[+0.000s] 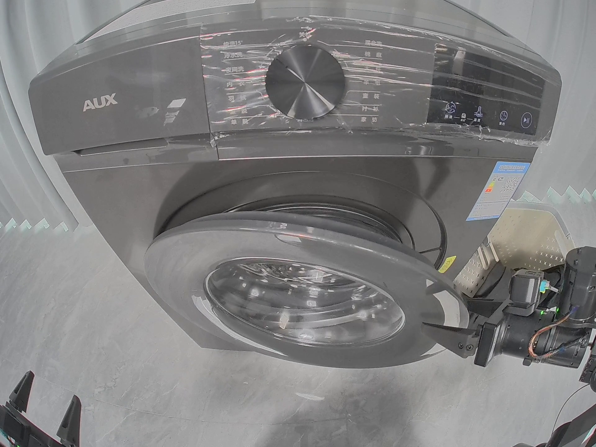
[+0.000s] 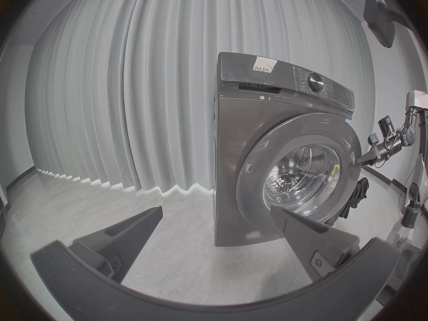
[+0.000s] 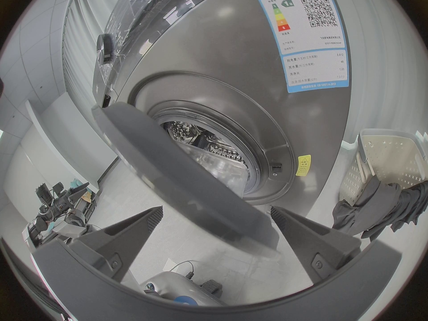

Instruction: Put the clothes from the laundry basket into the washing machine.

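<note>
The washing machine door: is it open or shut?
Partly open: the door stands off the front, and the drum shows behind it.

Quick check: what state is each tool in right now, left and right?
Left tool: open, holding nothing.
Right tool: open, straddling the edge of the washing machine door, not clamped on it.

Test studio: curtain backdrop [image 2: 111, 90], 1 washing machine [image 1: 298, 175].
</note>
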Controlling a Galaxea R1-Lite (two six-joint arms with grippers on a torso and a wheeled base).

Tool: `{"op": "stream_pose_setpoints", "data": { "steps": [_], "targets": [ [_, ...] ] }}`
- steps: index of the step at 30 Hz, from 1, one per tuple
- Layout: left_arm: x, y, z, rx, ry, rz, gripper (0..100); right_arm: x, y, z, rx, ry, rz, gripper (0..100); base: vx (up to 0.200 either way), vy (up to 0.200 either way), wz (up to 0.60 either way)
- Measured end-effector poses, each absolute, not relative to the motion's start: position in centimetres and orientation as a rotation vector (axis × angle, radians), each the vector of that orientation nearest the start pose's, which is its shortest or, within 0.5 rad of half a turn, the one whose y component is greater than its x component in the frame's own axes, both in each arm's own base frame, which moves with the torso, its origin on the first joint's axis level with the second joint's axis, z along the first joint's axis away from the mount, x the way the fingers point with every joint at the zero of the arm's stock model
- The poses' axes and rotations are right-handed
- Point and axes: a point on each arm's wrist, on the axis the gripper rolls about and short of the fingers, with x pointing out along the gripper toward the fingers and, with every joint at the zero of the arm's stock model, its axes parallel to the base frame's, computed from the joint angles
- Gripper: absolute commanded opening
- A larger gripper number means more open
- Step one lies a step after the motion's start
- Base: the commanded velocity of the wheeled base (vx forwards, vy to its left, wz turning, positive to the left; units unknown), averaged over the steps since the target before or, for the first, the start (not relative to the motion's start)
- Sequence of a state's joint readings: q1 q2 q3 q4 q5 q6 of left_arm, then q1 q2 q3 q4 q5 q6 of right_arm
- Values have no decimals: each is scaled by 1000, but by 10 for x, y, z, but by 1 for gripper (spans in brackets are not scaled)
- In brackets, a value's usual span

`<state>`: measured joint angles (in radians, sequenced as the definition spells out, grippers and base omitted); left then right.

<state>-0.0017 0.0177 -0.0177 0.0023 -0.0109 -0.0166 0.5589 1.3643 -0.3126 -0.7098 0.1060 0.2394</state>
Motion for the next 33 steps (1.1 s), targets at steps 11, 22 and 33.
{"op": "stream_pose_setpoints", "data": {
  "steps": [11,22,33],
  "targets": [
    [-23,0,80,-17,3,-14,100,163,105,147,151,412,617,100,-109,0,0],
    [-23,0,80,-15,3,-13,100,155,108,137,137,460,641,100,0,0,0],
    [-23,0,81,-15,3,-14,100,169,115,140,146,432,636,100,-109,0,0]
  ]
}}
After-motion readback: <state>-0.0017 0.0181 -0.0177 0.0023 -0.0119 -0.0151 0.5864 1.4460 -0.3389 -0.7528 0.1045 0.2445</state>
